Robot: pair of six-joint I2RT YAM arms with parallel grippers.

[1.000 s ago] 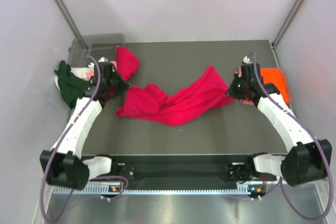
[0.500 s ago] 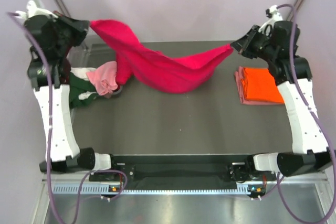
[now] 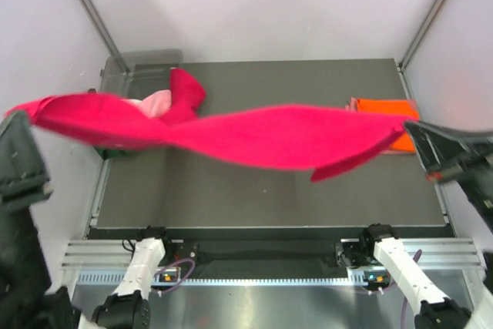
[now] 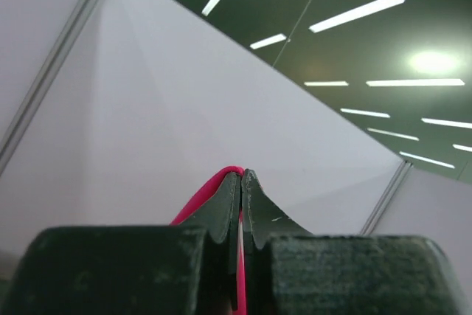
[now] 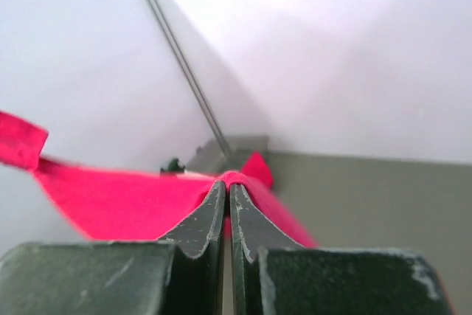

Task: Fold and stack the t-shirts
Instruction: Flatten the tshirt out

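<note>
- We see the crimson t-shirt [image 3: 269,136] stretched in the air, long axis left to right.
- The left gripper [image 4: 241,178] and the right gripper [image 5: 227,186] each pinch one end, fingers pressed on cloth.

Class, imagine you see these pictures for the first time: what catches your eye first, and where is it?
The crimson shirt strikes first: it hangs stretched in the air above the table, from left to right. Each end is pinched in a shut gripper, the left gripper and the right gripper. Next comes the folded orange shirt at the table's far right.
</note>
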